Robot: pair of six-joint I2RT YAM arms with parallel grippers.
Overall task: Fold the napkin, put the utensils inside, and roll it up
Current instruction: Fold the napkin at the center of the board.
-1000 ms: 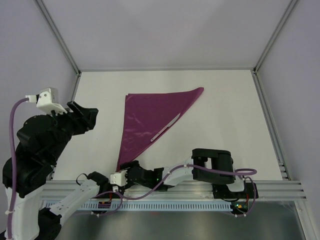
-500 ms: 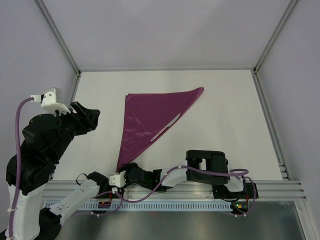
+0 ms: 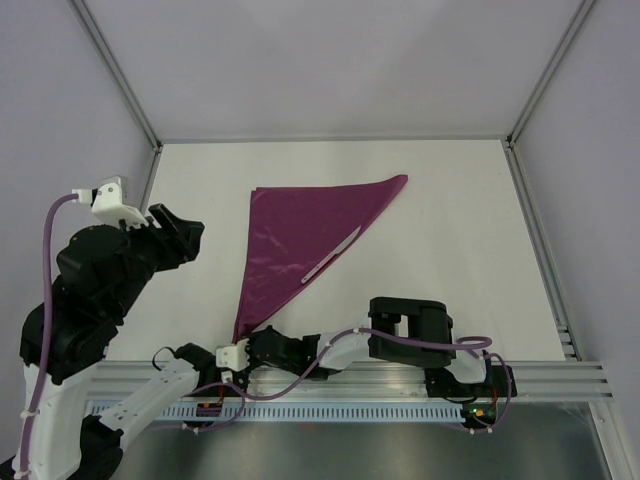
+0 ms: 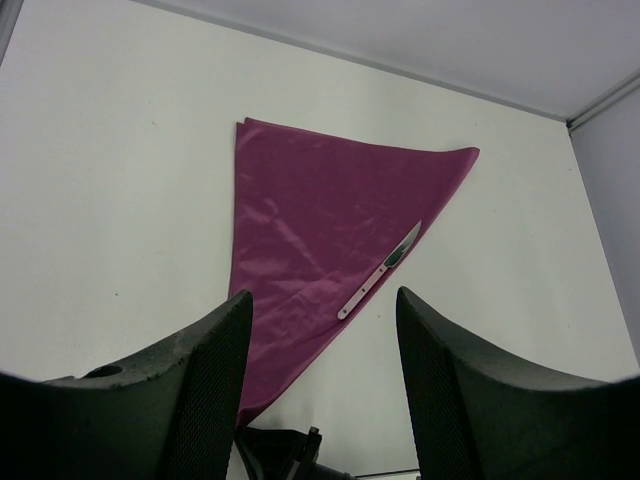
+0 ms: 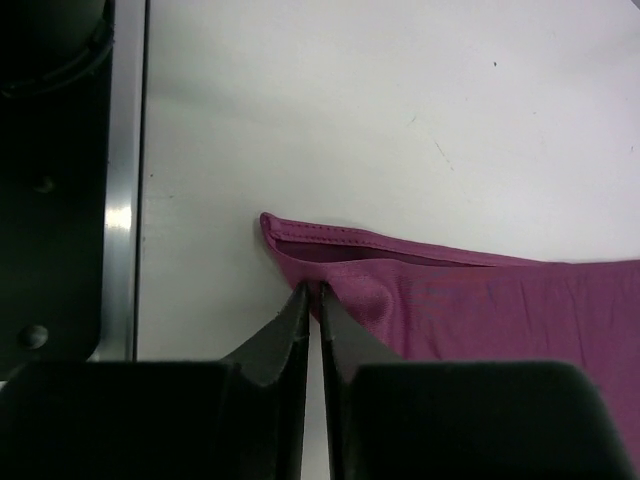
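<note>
On the white table (image 3: pixel 450 230) the plum-purple cloth napkin (image 3: pixel 295 230) is folded, slim pale utensil (image 3: pixel 330 257) laid on top, corner pinched by the right gripper (image 5: pixel 310 292), left gripper (image 4: pixel 322 300) spread open, rolling not yet done.

Seen from above, the napkin's (image 3: pixel 300 235) corner at the bench's near edge is hidden beneath the right gripper (image 3: pixel 248 337). The utensil (image 3: pixel 330 256) is a knife. In the right wrist view, the cloth runs off the right-hand side.

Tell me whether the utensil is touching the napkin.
Touching. The left wrist view shows the utensil lying flat along the diagonal edge of the napkin, its handle end overlapping the cloth. The top view agrees.
</note>
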